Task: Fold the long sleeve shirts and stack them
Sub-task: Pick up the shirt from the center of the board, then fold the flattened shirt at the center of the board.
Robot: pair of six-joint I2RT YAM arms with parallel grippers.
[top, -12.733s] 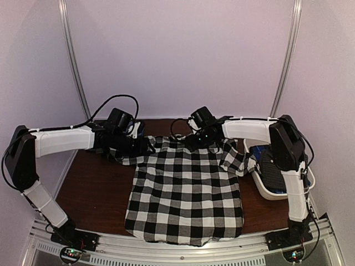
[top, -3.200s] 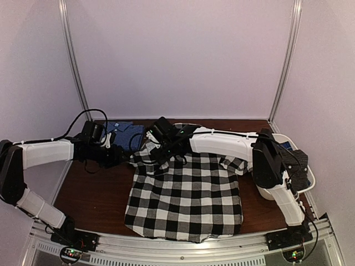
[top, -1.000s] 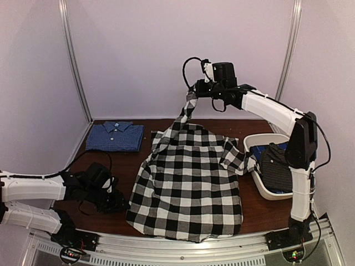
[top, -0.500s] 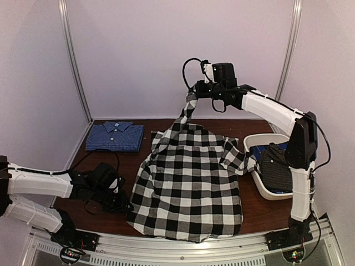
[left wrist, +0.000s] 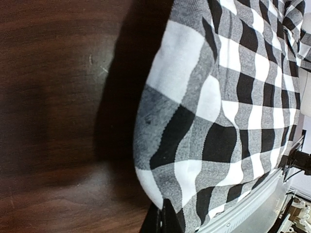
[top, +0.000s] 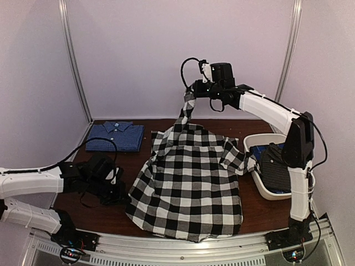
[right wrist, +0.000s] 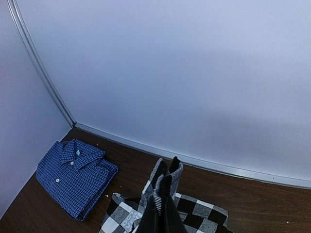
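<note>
From the overhead camera, the black-and-white checked shirt point(top: 191, 177) lay spread across the middle of the brown table point(top: 258, 213), one narrow strip of it drawn up off the surface to the right gripper point(top: 192, 93), which hung high near the back wall with its fingers clamped on that strip. The left gripper point(top: 122, 191) sat low at the shirt's near-left edge, where the cloth was raised slightly. A folded dark blue shirt point(top: 115, 137) rested at the back left, well apart from the checked one, and a dark charcoal shirt point(top: 275, 169) lay in the white basket point(top: 273, 195) on the right. The left wrist camera showed the checked hem bulging above the wood, its corner pinched between closed fingers. The right wrist camera showed checked fabric gripped between closed fingers, the blue shirt below on the left.
</note>
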